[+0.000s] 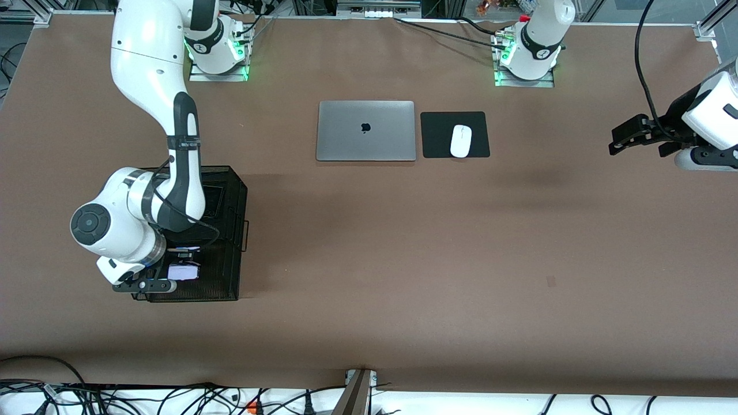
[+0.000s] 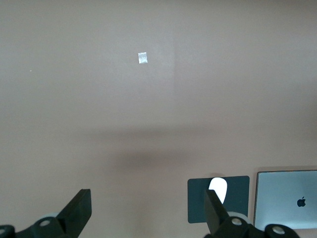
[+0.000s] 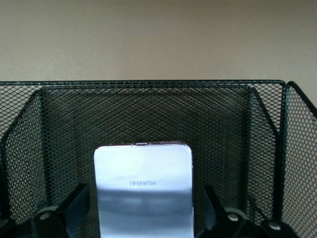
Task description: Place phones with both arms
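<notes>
Your right gripper (image 3: 140, 210) is hovering in the black mesh basket (image 1: 230, 230) at 9 o'clock, fingers spread either side of the pale lilac phone (image 3: 143, 196). Left gripper (image 2: 143, 213) is waiting at 3 o'clock over the worktop (image 1: 403, 259), fingers spread, empty.

Black wire-mesh basket (image 3: 148, 114), glossy lilac phone (image 3: 142, 198)

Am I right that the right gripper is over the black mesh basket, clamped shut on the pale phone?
Not quite. The right gripper is over the black mesh basket, but the right wrist view shows its fingers standing open, clear of the pale phone's edges.
</notes>
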Controlling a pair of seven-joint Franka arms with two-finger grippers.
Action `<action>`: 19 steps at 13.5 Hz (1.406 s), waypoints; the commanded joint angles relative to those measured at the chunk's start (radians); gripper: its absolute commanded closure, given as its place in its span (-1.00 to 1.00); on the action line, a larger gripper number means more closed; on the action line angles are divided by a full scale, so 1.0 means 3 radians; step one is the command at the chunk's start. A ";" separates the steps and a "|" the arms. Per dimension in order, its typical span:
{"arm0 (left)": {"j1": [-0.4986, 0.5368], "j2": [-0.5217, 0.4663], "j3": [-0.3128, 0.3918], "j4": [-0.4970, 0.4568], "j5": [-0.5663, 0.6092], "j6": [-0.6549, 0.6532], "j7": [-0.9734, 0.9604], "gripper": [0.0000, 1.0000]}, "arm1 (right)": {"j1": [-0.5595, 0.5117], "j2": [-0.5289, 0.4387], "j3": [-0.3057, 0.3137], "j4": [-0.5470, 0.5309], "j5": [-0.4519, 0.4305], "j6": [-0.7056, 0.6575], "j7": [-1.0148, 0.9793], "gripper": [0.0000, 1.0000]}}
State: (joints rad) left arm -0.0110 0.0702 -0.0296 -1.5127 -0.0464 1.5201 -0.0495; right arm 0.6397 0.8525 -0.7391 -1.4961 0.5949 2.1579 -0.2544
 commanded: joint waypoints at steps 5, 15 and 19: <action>-0.0004 -0.0019 -0.0003 0.0006 0.0042 -0.0020 0.0037 -1.00 | 0.0010 -0.0488 -0.0394 0.0175 0.0042 -0.1085 -0.0098 -0.99; 0.0006 -0.0029 0.0002 0.0011 0.0042 -0.0046 0.0042 -1.00 | -0.0250 -0.0914 -0.0790 0.0987 -0.0243 -0.2437 0.0371 -0.99; 0.0006 -0.0034 -0.0003 0.0011 0.0042 -0.0046 0.0042 -1.00 | -0.1138 -0.1005 0.0512 0.1305 -0.0739 -0.2428 0.0582 -1.00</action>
State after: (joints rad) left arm -0.0103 0.0701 -0.0287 -1.5129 -0.0464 1.5182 -0.0495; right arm 0.4488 0.5465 -0.7563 -1.1803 0.4222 1.4577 -0.0974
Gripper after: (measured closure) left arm 0.000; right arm 0.000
